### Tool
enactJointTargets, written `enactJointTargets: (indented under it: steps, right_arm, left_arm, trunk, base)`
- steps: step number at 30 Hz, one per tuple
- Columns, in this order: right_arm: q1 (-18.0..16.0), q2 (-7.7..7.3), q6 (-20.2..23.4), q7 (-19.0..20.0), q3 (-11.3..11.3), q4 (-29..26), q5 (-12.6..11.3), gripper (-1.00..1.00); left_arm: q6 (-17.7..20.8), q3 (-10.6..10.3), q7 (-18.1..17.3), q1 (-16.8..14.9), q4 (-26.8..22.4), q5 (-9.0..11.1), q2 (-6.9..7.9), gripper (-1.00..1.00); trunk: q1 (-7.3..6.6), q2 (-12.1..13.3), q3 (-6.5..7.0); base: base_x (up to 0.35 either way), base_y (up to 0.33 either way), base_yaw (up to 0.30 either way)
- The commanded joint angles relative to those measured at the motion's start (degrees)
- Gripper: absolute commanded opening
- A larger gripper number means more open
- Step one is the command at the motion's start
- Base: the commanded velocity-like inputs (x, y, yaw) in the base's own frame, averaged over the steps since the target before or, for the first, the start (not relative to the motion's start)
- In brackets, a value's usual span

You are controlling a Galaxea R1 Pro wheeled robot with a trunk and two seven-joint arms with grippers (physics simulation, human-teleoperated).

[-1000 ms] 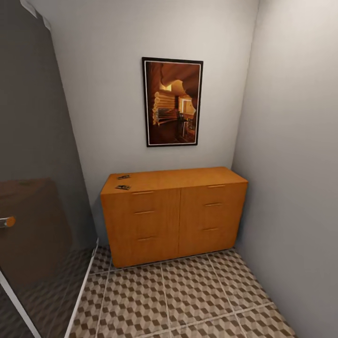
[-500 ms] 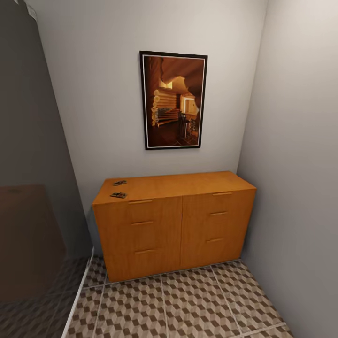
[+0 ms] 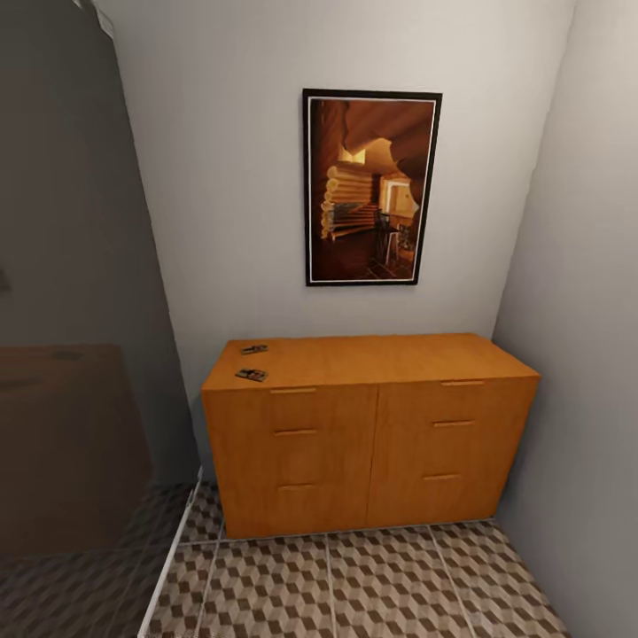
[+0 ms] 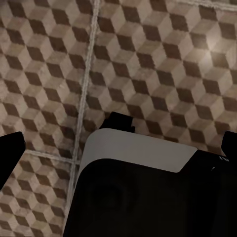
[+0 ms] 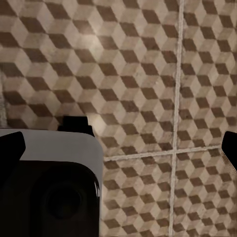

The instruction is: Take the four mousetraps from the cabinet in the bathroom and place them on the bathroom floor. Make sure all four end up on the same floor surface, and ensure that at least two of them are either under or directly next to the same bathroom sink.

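In the head view the orange-brown cabinet point(image 3: 372, 443) stands against the back wall, its drawers shut. Two mousetraps lie on the left end of its top, one further back point(image 3: 254, 349) and one near the front edge point(image 3: 252, 375). I see no other mousetraps. The cube-patterned bathroom floor point(image 3: 372, 589) runs in front of it. In the wrist views both arms hang over that floor: my left gripper point(image 4: 118, 148) and my right gripper point(image 5: 120, 147) are open, black fingertips point(image 4: 10, 153) point(image 5: 229, 145) wide apart at the picture edges, nothing between them.
A dark glass partition point(image 3: 80, 354) with a white bottom rail closes the left side. A grey wall point(image 3: 585, 354) hems in the right end of the cabinet. A framed picture point(image 3: 372, 186) hangs above it. My own white and black body point(image 4: 138, 192) shows below the wrists.
The whole head view has shifted: the cabinet now looks nearer and sits further right, so the camera has moved. The orange handle on the glass has left the picture. The mousetraps lie as before.
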Motion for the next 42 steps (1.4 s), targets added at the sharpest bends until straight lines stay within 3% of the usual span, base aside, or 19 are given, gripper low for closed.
enactJointTargets:
  steps: [1, 12, 42]
  right_arm:
    - [-0.1, 0.0, -0.2, -0.3, 0.0, 0.2, 0.6, 1.0]
    - [-0.1, -0.03, -0.2, -0.3, 0.0, 0.2, 0.6, 1.0]
    - [-0.1, 0.13, -0.2, -0.3, 0.0, 0.2, 0.7, 1.0]
  left_arm:
    - [-0.2, -0.5, 0.2, 0.0, 0.0, 0.5, -0.02, 1.0]
    - [-0.2, -0.5, 0.2, 0.0, 0.0, 0.5, -0.03, 1.0]
    - [-0.1, -0.4, 0.3, -0.1, -0.2, 0.5, -0.17, 1.0]
  trunk:
    - [0.0, 0.0, -0.06]
    - [0.0, 0.0, -0.06]
    - [0.0, 0.0, -0.06]
  base:
    - [0.034, 0.0, 0.27]
    - [0.011, 0.0, 0.23]
    - [0.051, 0.0, 0.004]
